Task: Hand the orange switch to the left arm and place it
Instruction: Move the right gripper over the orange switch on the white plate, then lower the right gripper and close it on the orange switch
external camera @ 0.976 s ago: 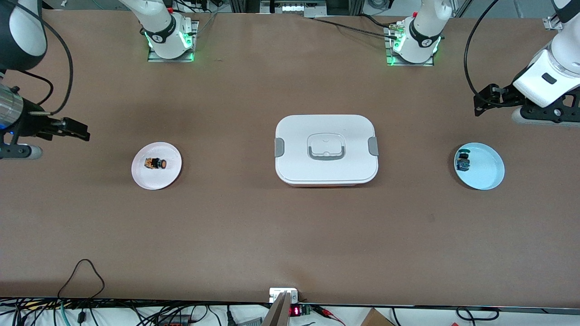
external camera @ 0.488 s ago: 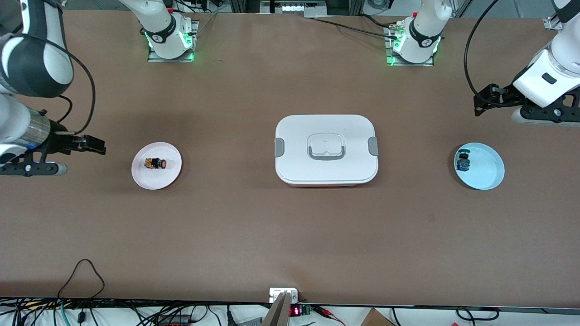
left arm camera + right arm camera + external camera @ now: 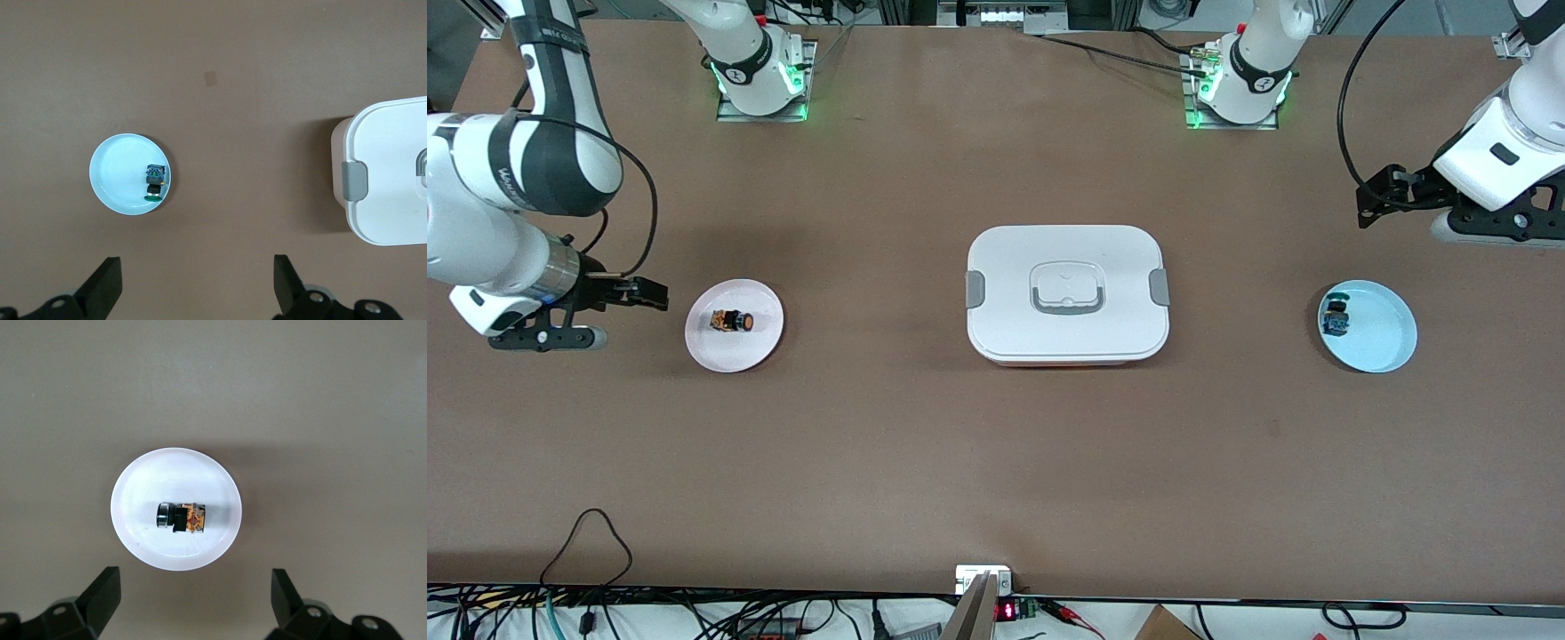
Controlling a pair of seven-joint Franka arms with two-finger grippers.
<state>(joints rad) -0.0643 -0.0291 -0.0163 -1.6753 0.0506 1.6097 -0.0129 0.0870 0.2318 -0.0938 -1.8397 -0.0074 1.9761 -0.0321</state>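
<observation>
Lying on its side: the orange switch on the white plate, cap end pointing toward the box.
White plate: on the brown table, toward the right arm's end, well apart from every table edge.
Box: white lidded box mid-table, lid on, grey latches at both short sides.
Blue switch: blue switch on the light blue plate, toward the left arm's end.
Right gripper: right gripper high over bare table just beside the white plate, on the side away from the box; jaws spread wide, holding nothing.
Left gripper: left gripper up over the table near the light blue plate; jaws spread wide, empty.
</observation>
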